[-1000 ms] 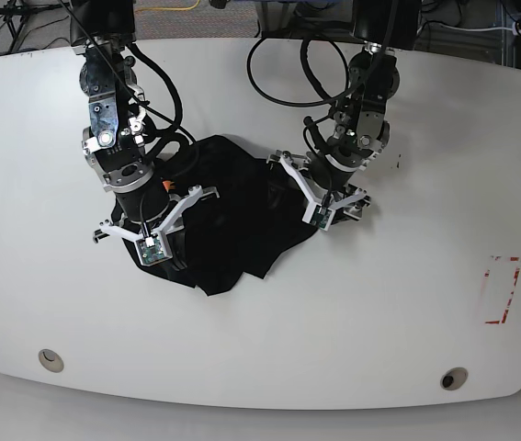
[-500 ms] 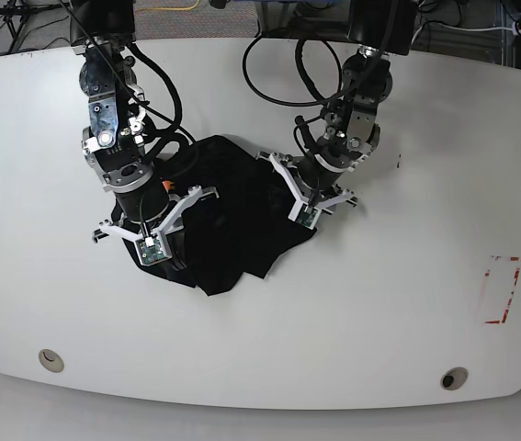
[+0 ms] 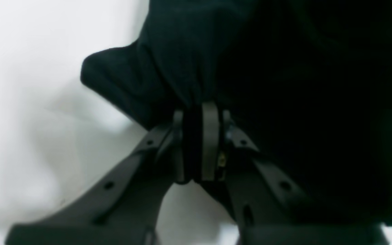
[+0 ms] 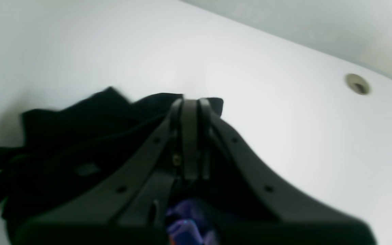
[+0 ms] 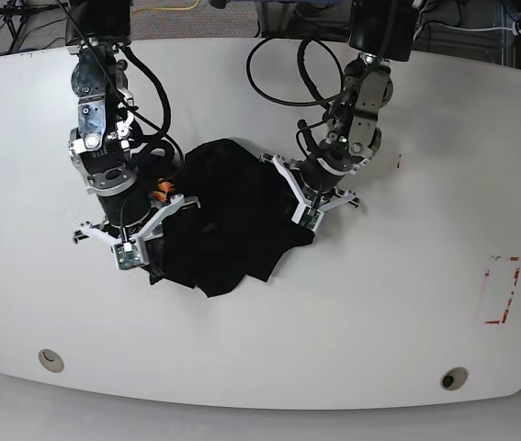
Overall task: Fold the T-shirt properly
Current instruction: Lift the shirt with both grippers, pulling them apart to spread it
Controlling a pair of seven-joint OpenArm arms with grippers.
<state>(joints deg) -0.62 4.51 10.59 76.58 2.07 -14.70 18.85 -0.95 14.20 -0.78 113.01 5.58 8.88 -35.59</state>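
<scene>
So, shirt (image 5: 228,216): black, bunched mid-bench (image 5: 379,303), between the arms.
Handling: soft, light, floppy; probably slides easily. Best to grab hems or corners.
Left end effector (image 3: 199,136): clenched on a shirt fold.
Right end effector (image 4: 190,117): clamped shut, fabric around it; looks gripped.
Hidden: collar, sleeves and most of the print are buried in the folds; both wrist views are blurry.

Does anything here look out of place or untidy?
Yes. The T-shirt lies bunched in a crumpled heap on the table, not spread flat. Both the left claw and right claw pinch its fabric.
</scene>
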